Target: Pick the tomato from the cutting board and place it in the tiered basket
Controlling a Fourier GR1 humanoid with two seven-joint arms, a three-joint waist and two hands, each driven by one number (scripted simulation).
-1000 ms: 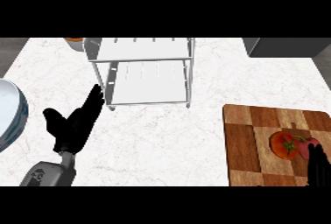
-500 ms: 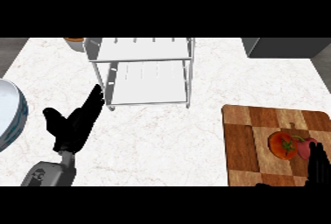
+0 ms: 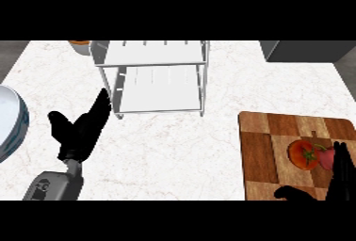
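1. You see the tomato (image 3: 306, 153) at the right of the frame, a little below the middle, lying on the wooden cutting board (image 3: 268, 141). It sits in the right half of the board, with its green stem end turned toward the right.
2. Your right hand (image 3: 339, 176) comes in at the lower right corner. Its fingers run straight up the frame along the tomato's right side, apart from it, with a pinkish-red vegetable between them. Its thumb juts out to the left, below the tomato and apart from it. The fingers are released, curled round nothing.
3. Your left hand (image 3: 82, 128) shows at the left, about mid-height, above its grey forearm (image 3: 52, 186). The fingers are straight and point toward the upper right, the thumb spread to the left. It rests open over the white marble counter (image 3: 173, 150) and holds nothing.
4. The tiered basket (image 3: 158, 77) stands at the upper middle of the frame: a white wire rack with an upper shelf and a lower shelf showing beneath it. It is well apart from the board.
5. A pale round bowl (image 3: 12, 120) with a blue-grey outer side is cut off by the left edge of the frame.
6. At the upper left, just beside the basket's corner, a small orange thing (image 3: 80, 44) shows only in part; you cannot tell what it is.
7. A dark grey block (image 3: 303, 51) sits at the upper right corner.
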